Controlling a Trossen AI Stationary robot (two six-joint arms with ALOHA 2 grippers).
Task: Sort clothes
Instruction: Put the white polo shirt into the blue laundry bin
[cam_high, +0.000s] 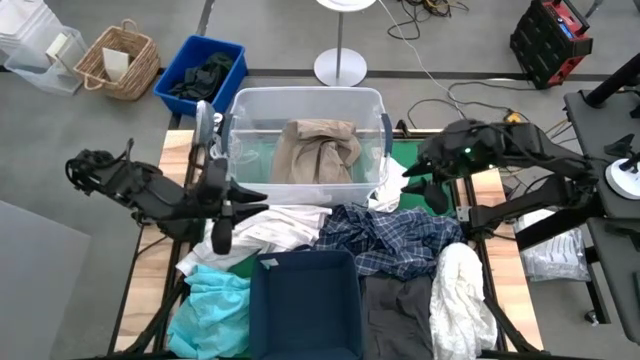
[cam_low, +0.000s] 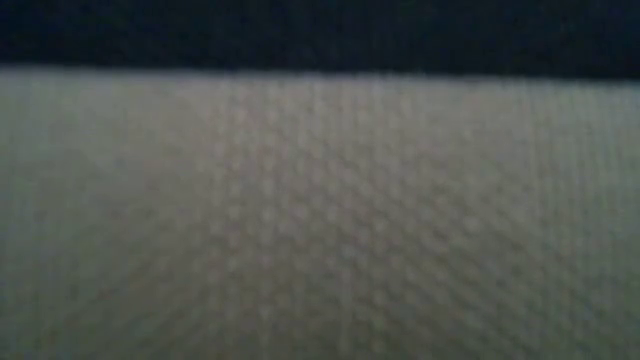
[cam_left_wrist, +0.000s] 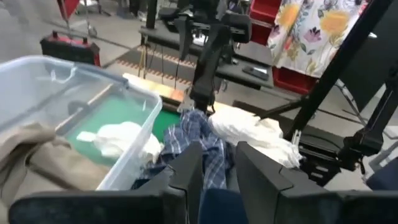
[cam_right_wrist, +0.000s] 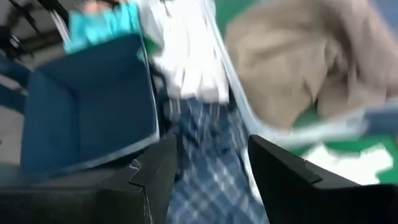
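Observation:
The clear tub (cam_high: 305, 100) holds a beige garment (cam_high: 318, 150), and a white one (cam_left_wrist: 118, 138) lies beside it. In front of it lie a white garment (cam_high: 275, 225), the blue-and-white plaid shirt (cam_high: 395, 238), a teal garment (cam_high: 215, 300), a dark grey one (cam_high: 395, 312) and a bunched white one (cam_high: 460, 290). My left gripper (cam_high: 240, 210) is open and empty over the white garment by the tub's near left corner. My right gripper (cam_high: 410, 185) is open well above the plaid shirt (cam_right_wrist: 205, 180) at the tub's near right corner. My right gripper stands clear of the plaid shirt, coming at it from above and from the table's right. The fingers do not touch the cloth.
The navy fabric bin (cam_high: 305, 295) stands at the near edge between the teal and the dark grey garments. Cloth lies right against the low camera (cam_low: 320, 220) and fills its view. Off the table at the far left stand a blue crate (cam_high: 200, 75) and a wicker basket (cam_high: 118, 60).

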